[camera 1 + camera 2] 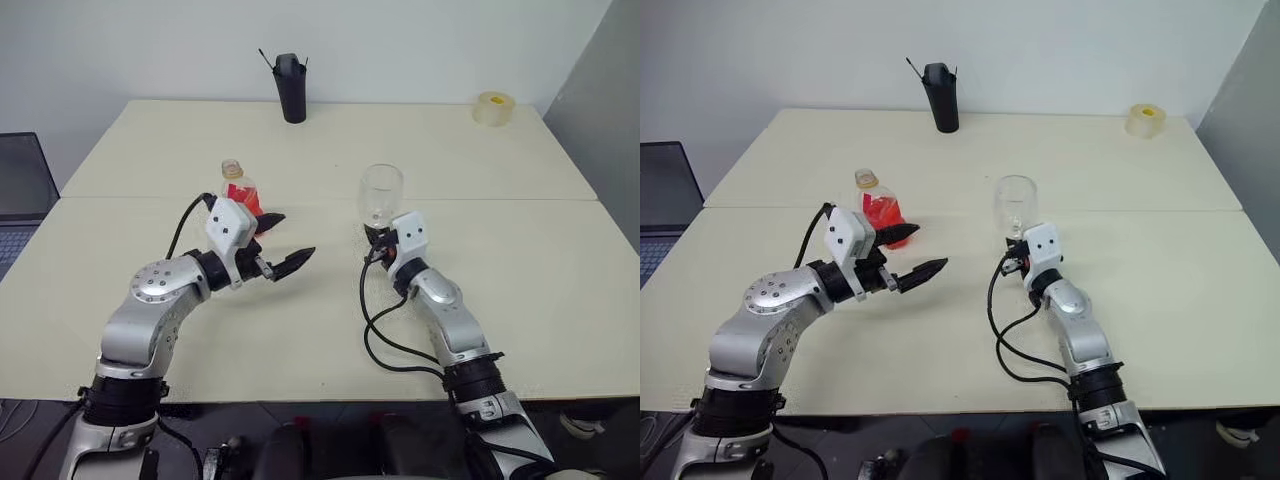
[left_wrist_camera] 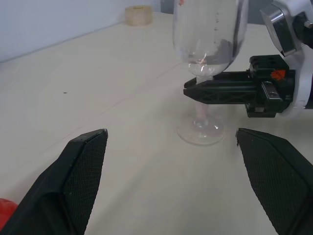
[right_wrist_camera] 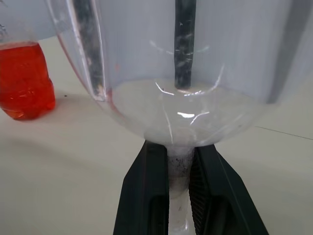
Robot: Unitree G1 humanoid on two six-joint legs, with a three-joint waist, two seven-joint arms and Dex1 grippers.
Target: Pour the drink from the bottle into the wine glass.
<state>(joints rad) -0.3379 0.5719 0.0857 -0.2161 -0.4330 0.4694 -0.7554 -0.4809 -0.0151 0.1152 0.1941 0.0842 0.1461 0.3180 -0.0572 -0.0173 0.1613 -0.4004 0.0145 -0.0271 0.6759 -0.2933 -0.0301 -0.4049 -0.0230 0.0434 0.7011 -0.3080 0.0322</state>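
Black fingers of the right gripper, at centre frame, are clenched on the stem of the wine glass, which is being moved; its bowl looks empty, so no pouring seems done yet; the left gripper, left of centre, hangs spread wide and empty, pointing level toward the glass; just behind it stands the bottle with the drink, ungrasped; picking it up and tipping it remain.
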